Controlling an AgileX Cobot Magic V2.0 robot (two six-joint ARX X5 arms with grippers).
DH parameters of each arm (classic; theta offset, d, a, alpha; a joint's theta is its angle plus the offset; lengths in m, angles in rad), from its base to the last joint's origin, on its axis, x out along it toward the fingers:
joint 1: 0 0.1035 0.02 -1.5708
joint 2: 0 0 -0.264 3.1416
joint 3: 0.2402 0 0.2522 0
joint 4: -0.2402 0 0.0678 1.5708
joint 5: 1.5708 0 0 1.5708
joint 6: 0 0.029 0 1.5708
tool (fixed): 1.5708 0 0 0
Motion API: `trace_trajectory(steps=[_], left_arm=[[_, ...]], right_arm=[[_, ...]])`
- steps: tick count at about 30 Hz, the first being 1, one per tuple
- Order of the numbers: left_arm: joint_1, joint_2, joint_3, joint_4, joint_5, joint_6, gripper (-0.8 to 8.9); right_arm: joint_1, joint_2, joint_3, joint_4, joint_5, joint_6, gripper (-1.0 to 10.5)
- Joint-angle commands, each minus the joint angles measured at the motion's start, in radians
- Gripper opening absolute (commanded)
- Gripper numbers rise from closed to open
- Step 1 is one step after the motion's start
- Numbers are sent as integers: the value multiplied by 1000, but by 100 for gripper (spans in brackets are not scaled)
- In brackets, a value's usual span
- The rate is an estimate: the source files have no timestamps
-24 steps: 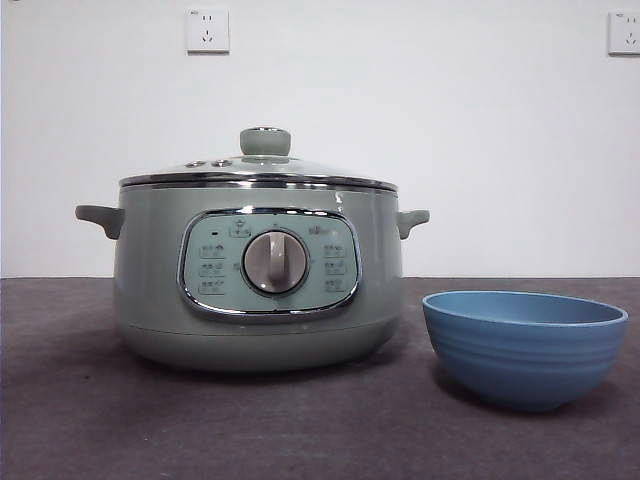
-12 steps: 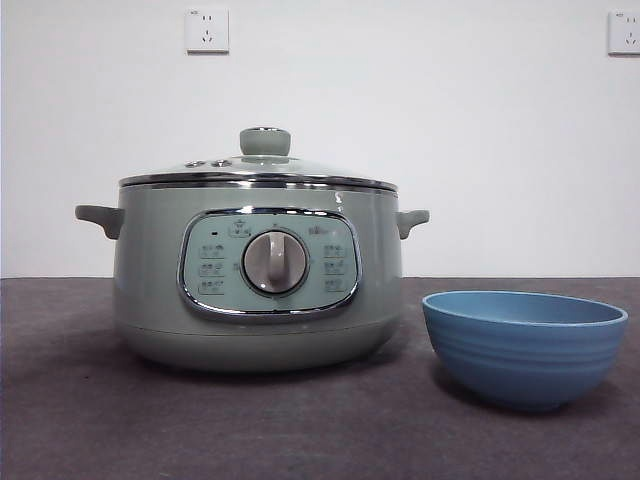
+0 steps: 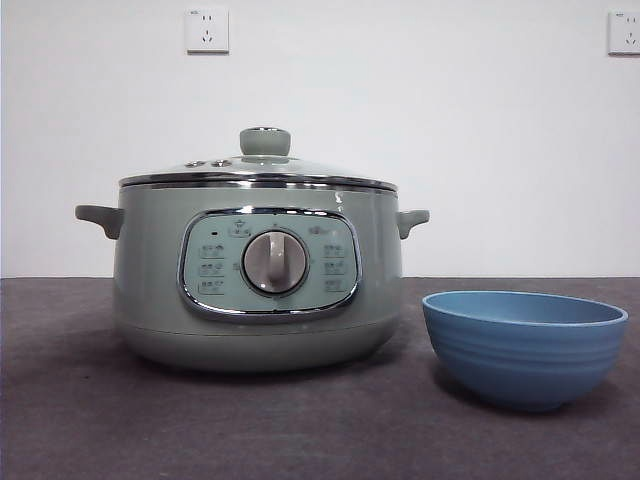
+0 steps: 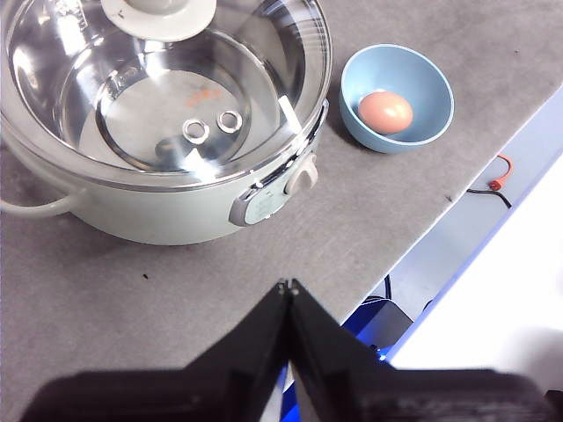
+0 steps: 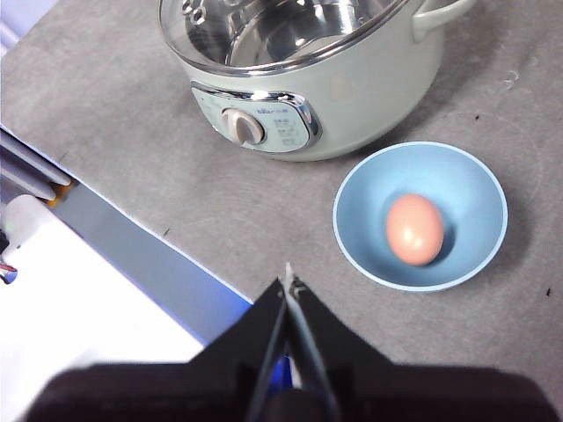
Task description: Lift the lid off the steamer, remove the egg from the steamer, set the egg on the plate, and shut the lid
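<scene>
The brown egg [image 5: 414, 229] is sitting in the round blue plate [image 5: 479, 180] beside the lidded sage-green steamer [image 3: 150, 300]; both grippers, left gripper [image 4: 288, 286] and right gripper [image 5: 288, 280], are hovering with jaws pressed together, empty.

Clear glossy glass lid [image 4: 167, 97] with chrome rim, smooth satin green steamer [image 3: 258, 275] with shiny metal inner wall, matt ridged blue plate [image 3: 525, 346], smooth tan egg [image 5: 414, 229], rough grey felt-like table [image 3: 200, 420]
</scene>
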State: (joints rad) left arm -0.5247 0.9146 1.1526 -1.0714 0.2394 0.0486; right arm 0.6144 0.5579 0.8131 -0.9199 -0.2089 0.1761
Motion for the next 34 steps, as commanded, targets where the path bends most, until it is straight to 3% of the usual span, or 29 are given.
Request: trace_trajectory(steps=[1, 11, 14, 16, 19, 25, 34], left_arm=[[1, 0, -5, 6, -1, -2, -3], [-5, -2, -5, 39, -28, 3, -3], [1, -21, -5, 94, -87, 60, -4], [22, -43, -8, 224, -113, 163, -3], [94, -91, -16, 445, -69, 248, -3], [287, -240, -148, 782, -26, 254, -3], [438, -505, -589, 997, -81, 239, -3]], right_arm=[[2, -2, -6, 6, 2, 3, 2], [2, -2, -6, 6, 2, 3, 2], [2, -2, -6, 5, 2, 3, 2], [2, -2, -6, 5, 2, 3, 2], [2, -2, -6, 5, 2, 3, 2], [2, -2, -6, 5, 2, 3, 2], [2, -2, -6, 5, 2, 3, 2]])
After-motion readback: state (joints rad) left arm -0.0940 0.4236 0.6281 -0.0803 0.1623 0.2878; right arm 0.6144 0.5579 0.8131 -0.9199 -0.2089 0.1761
